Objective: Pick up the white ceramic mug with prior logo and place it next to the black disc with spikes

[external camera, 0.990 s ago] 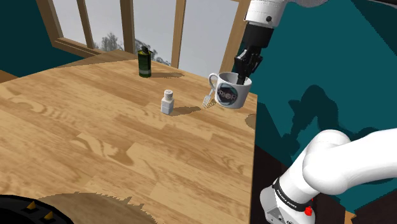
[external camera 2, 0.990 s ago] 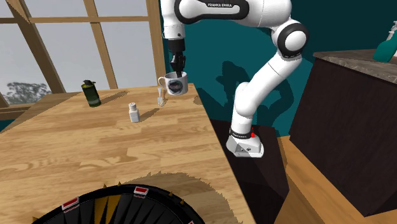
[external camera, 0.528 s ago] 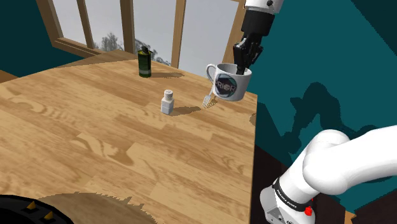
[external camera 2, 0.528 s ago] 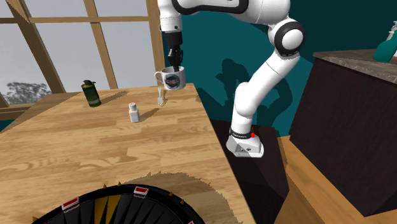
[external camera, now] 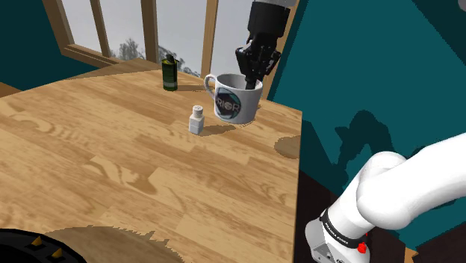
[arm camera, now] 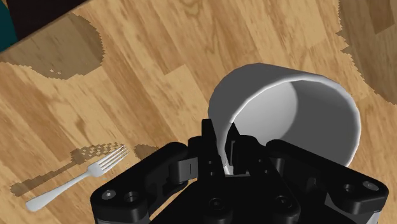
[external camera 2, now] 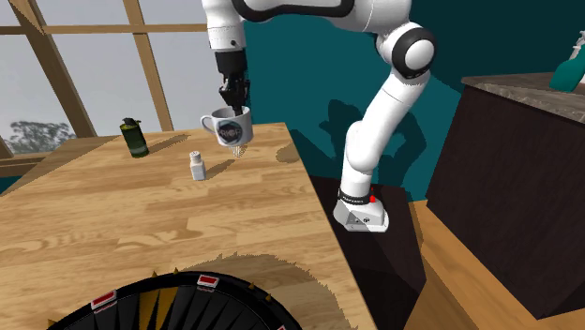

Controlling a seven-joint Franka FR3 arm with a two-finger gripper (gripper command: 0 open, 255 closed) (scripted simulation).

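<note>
The white mug with a dark round logo hangs in the air above the wooden table, close to the far edge. My black gripper is shut on its rim, one finger inside and one outside. From the second exterior view the mug hangs under the gripper, above the fork. The wrist view looks into the mug, with my gripper clasping its wall. The black disc with spikes lies at the table's near edge; a corner of the disc shows in the shoulder view.
A white shaker stands just beside the mug toward the shoulder view's left. A dark green bottle stands near the windows. A fork lies on the table below the mug. The table's edge drops off on the shoulder view's right.
The gripper has carried the mug toward the shoulder view's left, away from the table's edge and closer to the shaker. The mug now hides the fork in the shoulder view.
</note>
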